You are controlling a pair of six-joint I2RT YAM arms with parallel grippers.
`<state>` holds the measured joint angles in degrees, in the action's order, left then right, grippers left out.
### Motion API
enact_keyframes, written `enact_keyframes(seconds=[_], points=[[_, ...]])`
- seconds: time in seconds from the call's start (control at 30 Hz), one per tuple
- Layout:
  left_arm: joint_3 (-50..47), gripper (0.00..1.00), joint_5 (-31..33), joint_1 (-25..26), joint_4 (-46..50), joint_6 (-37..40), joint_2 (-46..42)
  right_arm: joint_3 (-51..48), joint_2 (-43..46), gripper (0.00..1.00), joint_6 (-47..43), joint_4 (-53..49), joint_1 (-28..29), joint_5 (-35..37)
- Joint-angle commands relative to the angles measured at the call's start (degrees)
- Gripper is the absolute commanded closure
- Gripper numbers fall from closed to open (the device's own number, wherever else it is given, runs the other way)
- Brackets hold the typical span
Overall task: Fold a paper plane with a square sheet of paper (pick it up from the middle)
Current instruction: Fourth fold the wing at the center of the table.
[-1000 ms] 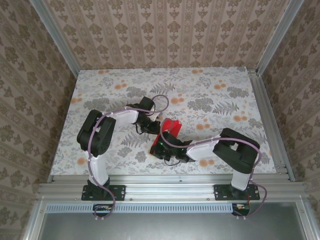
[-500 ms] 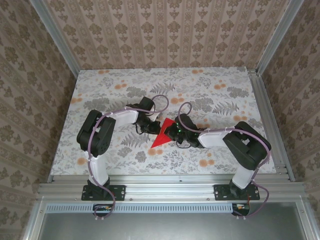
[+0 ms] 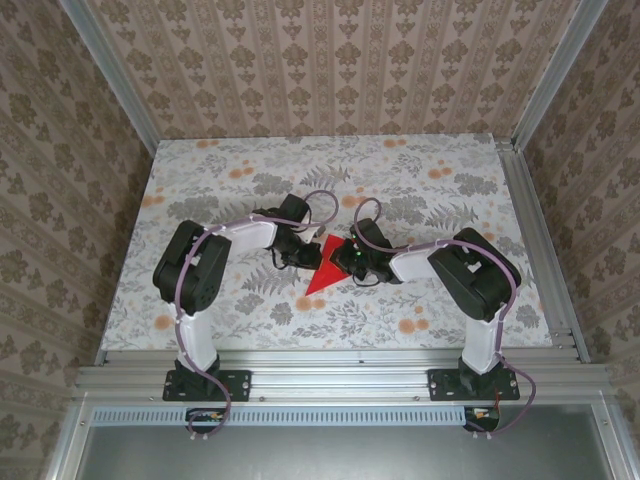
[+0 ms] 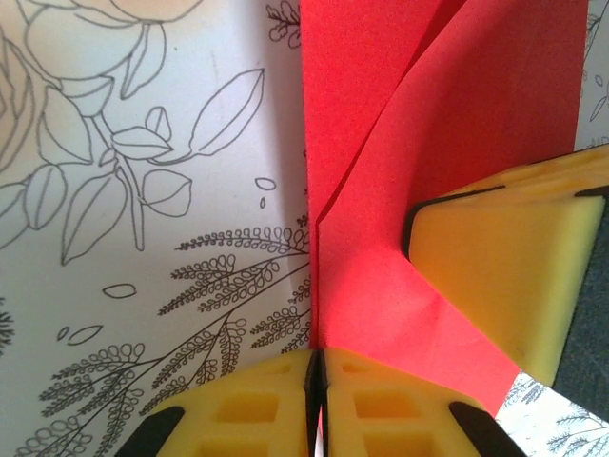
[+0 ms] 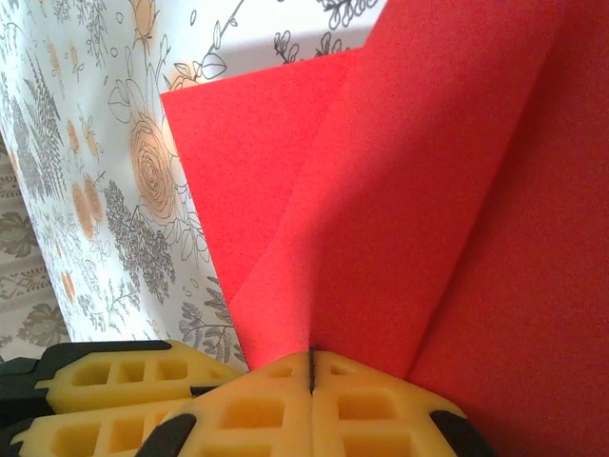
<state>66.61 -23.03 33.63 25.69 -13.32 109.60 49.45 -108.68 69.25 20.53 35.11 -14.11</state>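
Left gripper [image 4: 316, 367]: I record it as slightly open. Its two yellow fingers are close together with only a narrow gap between them. A standing folded edge of the sheet of paper [image 3: 321, 272] runs straight into that gap.

Right gripper [image 5: 311, 367]: I record it as closed. Its fingers meet at a thin dark line, and a crease of the red paper enters that line from above, so it is clamped on the sheet. From the left wrist camera I see one of its fingers [image 4: 495, 276] lying against the red surface, just beside the left gripper.

Sheet of paper: it is bright red, matte and partly folded. From above it reads as a triangle resting on the counter [image 3: 440, 200] near the counter's middle, a little toward the counter's near edge, with one corner pointing at the near left. Both wrist cameras show overlapping flaps with sharp creases. One flap lies flat on the counter and another is lifted off it.

Both grippers meet over the counter's middle. The left gripper comes in from the counter's left half and the right gripper from its right half, with the paper between them.

Counter surface: pale floral print with grey leaves and small orange flowers [image 3: 408, 325], well apart from the paper.
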Motion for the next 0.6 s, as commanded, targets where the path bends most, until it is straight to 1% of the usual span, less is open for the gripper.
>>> enact_keyframes(seconds=[0.0, 0.03, 0.13, 0.2, 0.3, 0.43, 0.57], points=[[-2.38, 0.82, 7.06, 0.43, 5.27, -0.57, 0.17, 0.53, -2.07, 0.92, -1.99, -4.62, -0.13, -1.14], [-1.97, 0.79, 7.41, 0.34, 5.57, -0.67, -0.75, 0.43, -2.09, 0.92, -1.99, -4.63, -0.13, -1.26], [-0.73, 0.76, 7.94, 0.38, 6.17, -1.34, -3.95, 0.33, -2.48, 0.92, -2.28, -4.73, -0.14, -1.84], [-0.30, 0.71, 8.45, 0.39, 6.47, -1.97, -6.57, 0.27, -2.75, 0.92, -2.28, -4.37, -0.13, -2.54], [-1.17, 0.70, 8.35, 0.39, 6.56, -2.98, -10.24, 0.08, -2.80, 0.92, -2.24, -3.61, -0.11, -3.36], [-4.39, 0.72, 5.23, 0.97, 4.43, -4.93, -13.45, 0.11, -2.68, 0.92, -2.19, -2.96, -0.13, -4.51], [-8.58, 0.78, 0.67, 2.08, -0.05, -7.55, -13.54, -0.41, -2.18, 0.92, -2.13, -2.64, -0.22, -4.88]])
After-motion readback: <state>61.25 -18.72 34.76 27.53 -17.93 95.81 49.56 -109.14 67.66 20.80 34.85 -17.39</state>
